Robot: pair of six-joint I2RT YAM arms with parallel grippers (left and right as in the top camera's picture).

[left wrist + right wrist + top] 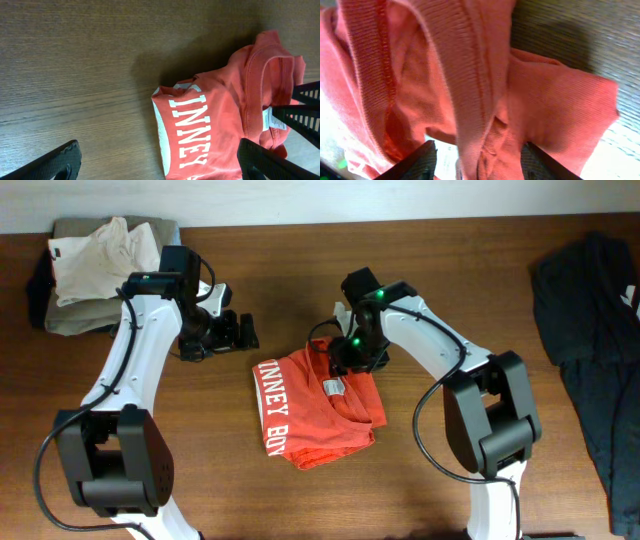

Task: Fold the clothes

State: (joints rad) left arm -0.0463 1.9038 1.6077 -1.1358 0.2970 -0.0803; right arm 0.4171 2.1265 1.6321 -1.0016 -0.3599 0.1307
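Note:
The clothes, a red-orange T-shirt (pixel 315 415) with white block lettering, lie partly folded in the middle of the table, with the small white label (pixel 334 387) showing near the collar. My left gripper (pixel 238 330) hovers open just left of the shirt's top corner. In the left wrist view the left gripper (pixel 160 150) stands wide over the lettered edge of the shirt (pixel 210 125), touching nothing. My right gripper (pixel 347 358) is at the shirt's collar. In its wrist view the right gripper (pixel 477 155) straddles a bunched ridge of the ribbed collar (pixel 475 75), jaws partly closed with a gap left.
A pile of khaki and white garments (pixel 100 260) sits at the back left corner. A dark garment (pixel 600 330) lies along the right edge. Bare wood table (pixel 200 440) surrounds the shirt.

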